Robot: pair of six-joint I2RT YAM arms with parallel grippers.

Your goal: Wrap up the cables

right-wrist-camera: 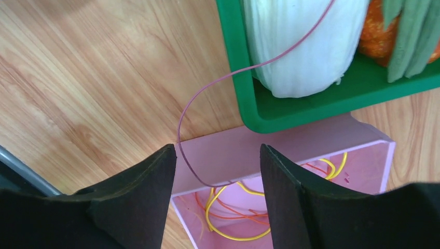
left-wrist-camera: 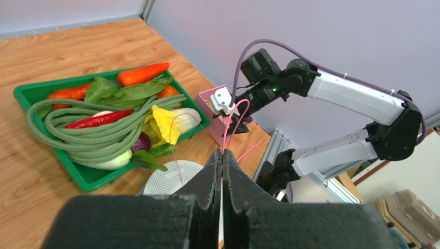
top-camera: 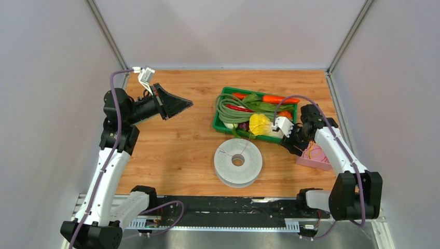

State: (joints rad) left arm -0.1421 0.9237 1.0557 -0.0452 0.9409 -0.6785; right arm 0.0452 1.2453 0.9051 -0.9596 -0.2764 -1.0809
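A large flat round light-grey spool [top-camera: 228, 168] with a centre hole is laid flat on the wooden table [top-camera: 171, 155]; a hair-thin pink strand [right-wrist-camera: 207, 87] is trailed across it.

A robotics lab cell — grey panel walls [top-camera: 228, 31] around a wooden table [top-camera: 176, 150] (arms [top-camera: 109, 171] bolted to a metal rail [top-camera: 218, 224]).
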